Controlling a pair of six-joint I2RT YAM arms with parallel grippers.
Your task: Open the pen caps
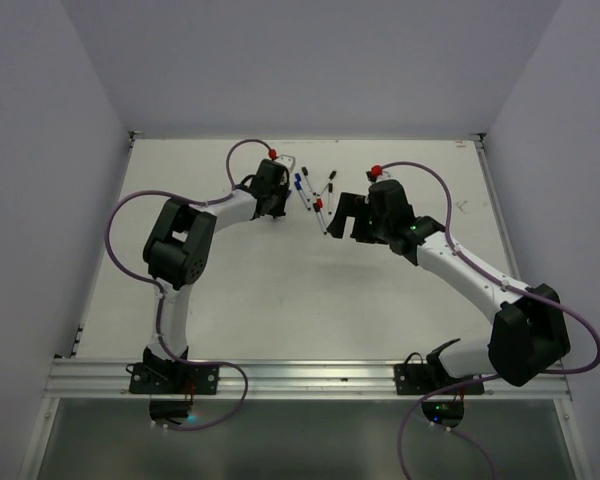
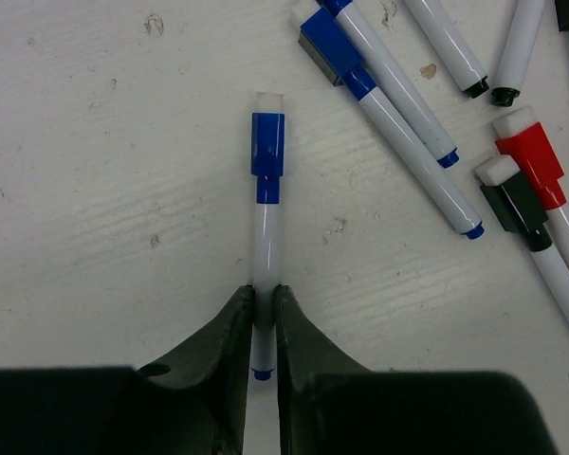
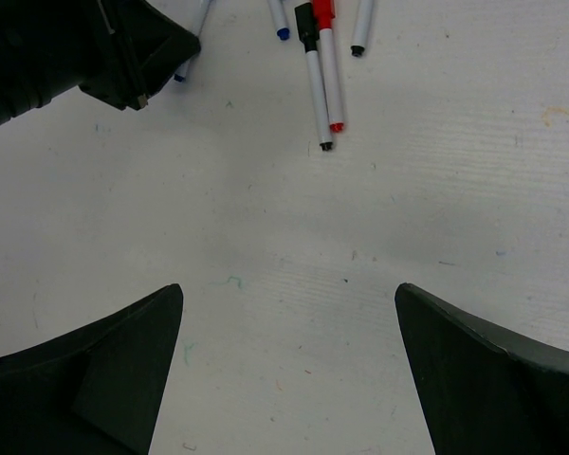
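We're mid-grasp: left jaws pinch the pen (image 2: 264, 237) by its barrel, flat on the desk (image 2: 95, 190); cap (image 2: 267, 144) still on, beyond the tips; right jaws wide, empty; next we'd want right gripping the cap, pulling.

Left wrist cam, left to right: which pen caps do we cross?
Blue plastic cap on the white pen between the left fingers → second blue plastic cap on a loose white pen → red plastic cap. The black plastic cap overlaps the red one; left out.
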